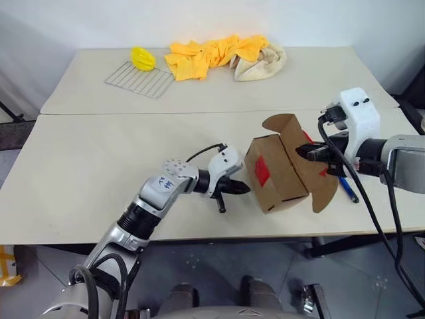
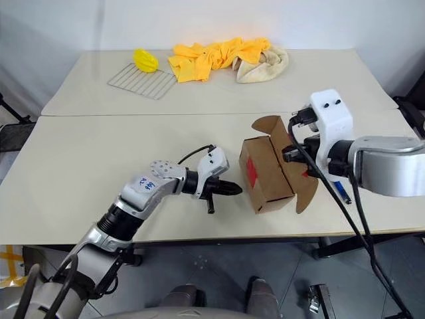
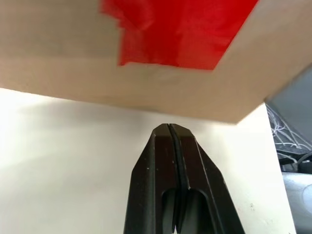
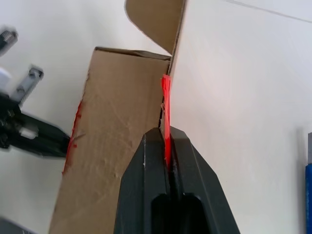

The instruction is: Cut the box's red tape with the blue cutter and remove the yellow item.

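Two pale tables (image 1: 99, 166) stand pushed together, their seam running across the middle of the frame. On the far one, at upper centre, lie a wire rack (image 1: 139, 80), a yellow item (image 1: 143, 58) at its far edge, an orange-yellow cloth (image 1: 212, 54) and a cream towel (image 1: 265, 63). On the near one, at right, a blue cutter (image 1: 347, 188) lies flat.

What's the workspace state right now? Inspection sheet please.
Surface: pale table, two tops joined.
Job's things: box tipped, flaps open, red tape on its side; blue cutter lying to the right of the box.
Clutter: wire rack, yellow item, yellow cloth, beige towel at the far side.
Grippers: left gripper shut, empty, beside the taped face; right gripper shut on a flap with red tape at its edge.
Cables: black cable along right arm.
Surroundings: grey floor and black table legs below; black object at the left edge, yellow-and-white one at lower left.
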